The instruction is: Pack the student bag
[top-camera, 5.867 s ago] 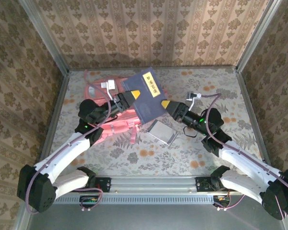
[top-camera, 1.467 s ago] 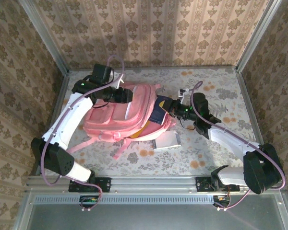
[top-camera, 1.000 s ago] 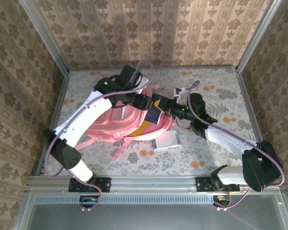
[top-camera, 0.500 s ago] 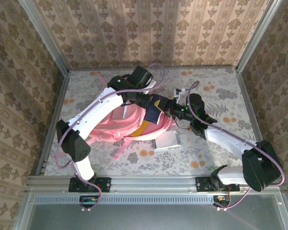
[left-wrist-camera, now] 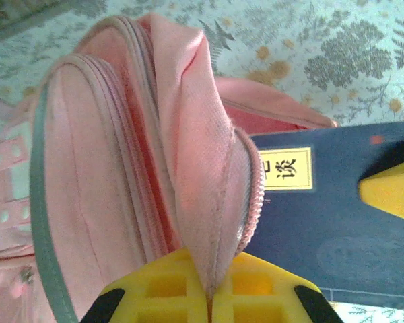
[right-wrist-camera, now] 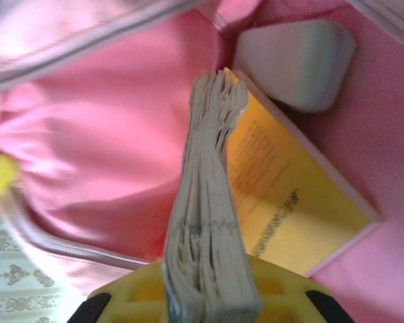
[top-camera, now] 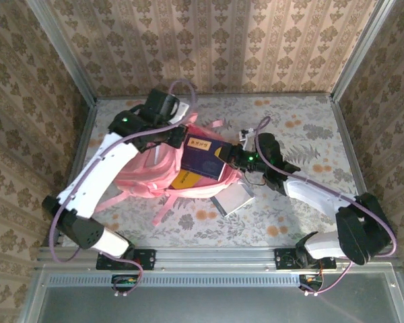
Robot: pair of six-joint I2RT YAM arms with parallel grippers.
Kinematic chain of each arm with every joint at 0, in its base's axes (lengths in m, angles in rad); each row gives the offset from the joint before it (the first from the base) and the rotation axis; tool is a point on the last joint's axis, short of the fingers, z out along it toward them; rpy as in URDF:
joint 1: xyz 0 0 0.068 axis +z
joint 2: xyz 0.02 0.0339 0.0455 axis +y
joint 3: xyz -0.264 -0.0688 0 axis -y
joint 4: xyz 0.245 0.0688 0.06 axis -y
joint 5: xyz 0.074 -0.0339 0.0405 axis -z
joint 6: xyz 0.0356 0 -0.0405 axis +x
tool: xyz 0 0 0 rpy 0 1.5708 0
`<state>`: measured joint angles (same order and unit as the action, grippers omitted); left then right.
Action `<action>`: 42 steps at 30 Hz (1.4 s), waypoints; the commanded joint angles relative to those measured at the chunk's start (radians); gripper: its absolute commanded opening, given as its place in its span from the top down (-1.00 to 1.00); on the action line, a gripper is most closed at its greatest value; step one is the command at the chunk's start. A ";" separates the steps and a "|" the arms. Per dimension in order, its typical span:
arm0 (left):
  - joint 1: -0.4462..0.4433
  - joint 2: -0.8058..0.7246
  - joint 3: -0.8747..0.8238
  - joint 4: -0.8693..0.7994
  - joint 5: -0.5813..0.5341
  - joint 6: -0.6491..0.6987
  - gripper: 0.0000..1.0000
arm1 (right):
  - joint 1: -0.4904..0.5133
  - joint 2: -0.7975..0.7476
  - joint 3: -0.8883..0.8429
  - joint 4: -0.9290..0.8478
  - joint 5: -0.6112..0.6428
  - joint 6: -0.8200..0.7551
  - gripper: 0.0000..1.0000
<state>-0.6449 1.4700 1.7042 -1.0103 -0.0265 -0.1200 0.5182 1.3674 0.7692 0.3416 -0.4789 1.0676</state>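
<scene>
The student bag [top-camera: 145,176], a large pink backpack, lies on the table's left-centre with its opening to the right. My left gripper [top-camera: 182,140] is shut on the pink zipper flap [left-wrist-camera: 209,202] at the bag's mouth, with the fabric pinched between the yellow fingers [left-wrist-camera: 161,289]. A dark blue book [top-camera: 202,158] with a yellow label [left-wrist-camera: 287,168] sits at the opening. My right gripper [top-camera: 231,156] is shut on its page edge [right-wrist-camera: 205,235]. In the right wrist view, a yellow book [right-wrist-camera: 289,202] and a pale grey object [right-wrist-camera: 296,60] lie inside the pink interior.
A flat silver-grey item [top-camera: 230,198] lies on the floral table cover just right of the bag. Pink straps [top-camera: 163,208] trail toward the near edge. Metal rails and patterned walls enclose the table; open surface lies at the right [top-camera: 310,134].
My left gripper has shut on the bag's flap and drawn it back to the left. The blue book now lies flatter, its cover facing up, at the bag's mouth.
</scene>
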 commanded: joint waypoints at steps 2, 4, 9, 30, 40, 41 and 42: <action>0.029 -0.077 -0.004 0.036 0.004 -0.007 1.00 | 0.060 0.086 0.083 0.029 0.002 -0.031 1.00; 0.031 -0.086 0.000 0.033 0.001 -0.003 1.00 | 0.093 0.138 0.135 0.020 0.028 -0.026 1.00; 0.040 -0.115 -0.016 0.056 0.003 -0.006 1.00 | 0.174 0.287 0.280 -0.018 0.172 0.051 1.00; 0.231 -0.152 -0.051 0.145 0.152 -0.142 1.00 | 0.351 0.711 0.834 -0.084 0.451 -0.023 -0.49; 0.287 -0.148 -0.129 0.204 0.169 -0.179 1.00 | 0.306 0.421 0.479 0.103 0.314 -0.226 -0.62; 0.290 -0.143 -0.138 0.214 0.179 -0.185 1.00 | 0.301 0.390 0.448 0.107 0.317 -0.248 -0.61; 0.293 -0.134 -0.150 0.228 0.196 -0.192 1.00 | 0.292 0.352 0.406 0.100 0.328 -0.269 -0.60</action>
<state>-0.3756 1.3476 1.5707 -0.8940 0.1543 -0.2752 0.8227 1.8080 1.2495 0.3775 -0.1295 0.9054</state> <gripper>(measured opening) 0.071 0.805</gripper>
